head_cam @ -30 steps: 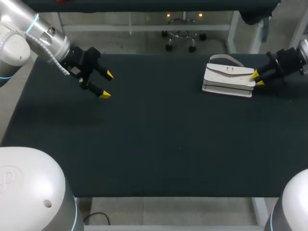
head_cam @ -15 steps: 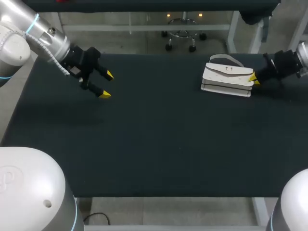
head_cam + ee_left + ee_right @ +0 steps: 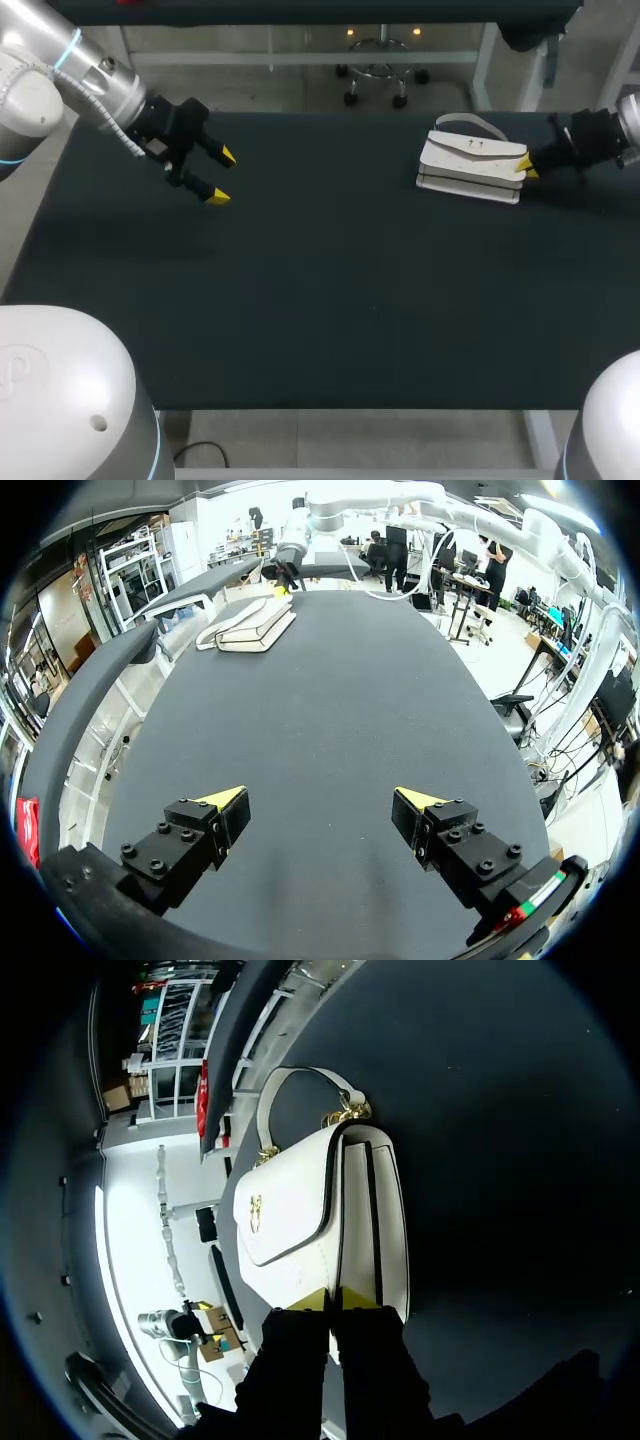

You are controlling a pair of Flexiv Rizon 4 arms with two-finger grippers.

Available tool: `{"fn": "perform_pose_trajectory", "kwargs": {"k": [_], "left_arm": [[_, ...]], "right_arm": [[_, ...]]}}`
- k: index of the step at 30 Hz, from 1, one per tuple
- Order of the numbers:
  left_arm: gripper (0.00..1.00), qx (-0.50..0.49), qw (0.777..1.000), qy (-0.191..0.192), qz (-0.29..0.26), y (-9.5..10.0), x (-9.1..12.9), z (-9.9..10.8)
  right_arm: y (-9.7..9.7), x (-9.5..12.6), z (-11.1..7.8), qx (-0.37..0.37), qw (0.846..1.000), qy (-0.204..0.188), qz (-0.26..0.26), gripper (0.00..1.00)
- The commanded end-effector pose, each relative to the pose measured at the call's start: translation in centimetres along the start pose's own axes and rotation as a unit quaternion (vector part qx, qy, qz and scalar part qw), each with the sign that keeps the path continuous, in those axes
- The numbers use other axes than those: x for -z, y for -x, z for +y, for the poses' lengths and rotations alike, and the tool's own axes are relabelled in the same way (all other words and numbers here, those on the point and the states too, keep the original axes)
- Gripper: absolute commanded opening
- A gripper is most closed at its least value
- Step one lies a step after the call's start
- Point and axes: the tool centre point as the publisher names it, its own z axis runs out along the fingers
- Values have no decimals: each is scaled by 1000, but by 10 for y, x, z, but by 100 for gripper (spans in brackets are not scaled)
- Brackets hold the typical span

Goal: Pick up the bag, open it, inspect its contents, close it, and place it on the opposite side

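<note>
Over the last second the right hand point(image 3: 526, 169) has had its yellow fingers drawn together: they were spread at the handbag's point(image 3: 470, 165) end and are now pinched almost tip to tip on that end, apparently on a thin edge by the seam. The bag has been nudged slightly away from the hand but is still lying flat on the counter point(image 3: 330, 300). The grasp is judged made and the lift not yet started.

The left hand point(image 3: 221, 176) is unchanged. It is held open above the counter, nothing between its fingers, with the bag far ahead of it.

The bag is seen as white, smooth, leather-like and boxy. A curved front flap is edged with a dark line, and a small gold clasp point(image 3: 255, 1210) is set on it. A short arched handle point(image 3: 300, 1085) is joined by gold rings point(image 3: 345, 1113) along the bag's long back side. The counter is covered in dark matte cloth.
</note>
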Motion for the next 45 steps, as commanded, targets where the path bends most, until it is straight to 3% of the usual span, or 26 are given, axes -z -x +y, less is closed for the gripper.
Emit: {"fn": "perform_pose_trajectory", "kwargs": {"k": [1, 3, 17, 23, 45], "left_arm": [[100, 0, 1000, -1, -1, 0, -1, 0], [100, 0, 1000, -1, -1, 0, -1, 0], [100, 0, 1000, -1, -1, 0, -1, 0], [100, 0, 1000, -1, -1, 0, -1, 0], [100, 0, 1000, -1, -1, 0, -1, 0]], "right_arm": [[1, 0, 0, 0, 1000, 0, 1, 0], [1, 0, 0, 0, 1000, 0, 1, 0], [-52, -49, -52, 73, 994, -63, 53, 0], [-63, -69, -70, 93, 989, -96, 61, 0], [-85, -135, -148, 153, 975, -151, 53, 0]]}}
